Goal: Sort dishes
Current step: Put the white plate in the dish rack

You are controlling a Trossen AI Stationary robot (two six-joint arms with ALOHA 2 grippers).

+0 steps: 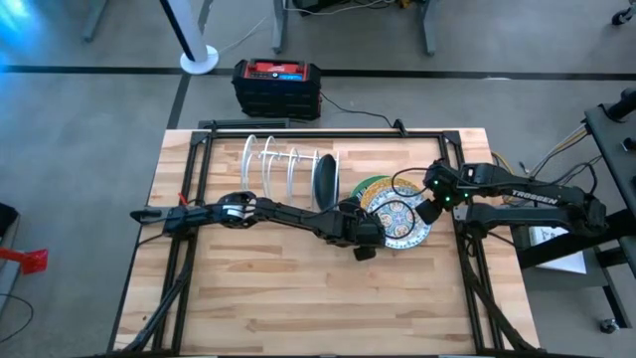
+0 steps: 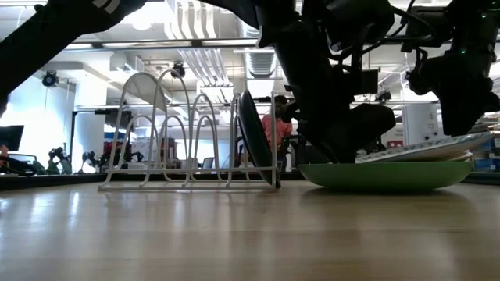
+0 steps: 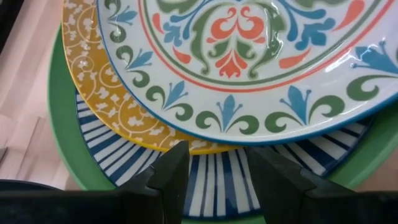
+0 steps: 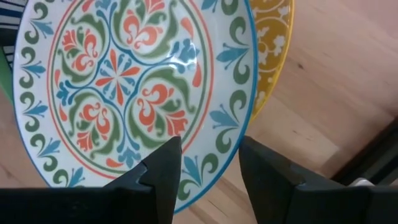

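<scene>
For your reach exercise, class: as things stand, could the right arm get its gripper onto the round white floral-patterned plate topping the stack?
Probably yes. The right gripper hangs open right at the rim of the white floral-patterned plate, which tops the stack uncovered. The left gripper waits at the opposite edge, not blocking.

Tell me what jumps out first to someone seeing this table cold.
The stack of patterned plates right of the table's centre: a white floral plate on top, a mustard-yellow plate and a blue-striped plate under it, a green plate at the bottom. Both grippers meet there, left gripper and right gripper, each open at the stack's edge. Behind, a dark plate stands upright in the white wire rack.
</scene>
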